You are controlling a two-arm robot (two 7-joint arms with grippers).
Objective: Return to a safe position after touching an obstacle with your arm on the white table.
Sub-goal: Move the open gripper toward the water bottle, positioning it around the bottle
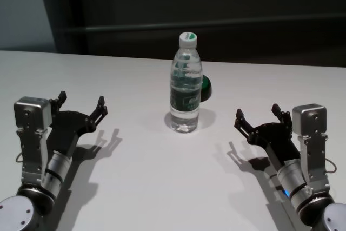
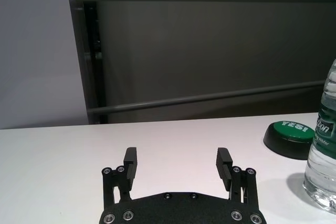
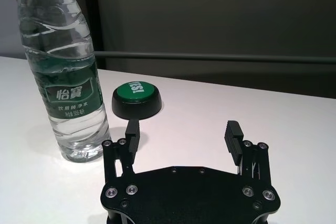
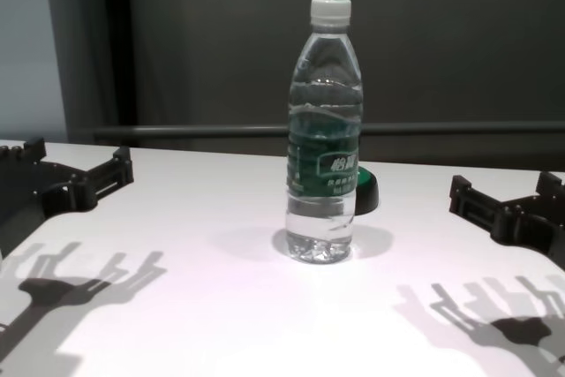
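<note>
Currently both the left pincer (image 1: 81, 102) and right pincer (image 1: 257, 114) hang open, well apart from the upright bottle (image 1: 186, 84); any retreat should stay wide of it.

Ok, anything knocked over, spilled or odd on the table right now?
Nothing stands out. The tall clear plastic water bottle stands upright and capped on the white table, no spill around it. The round green-and-black button sits just behind it. Left hand and right hand are open, clear of it.
</note>
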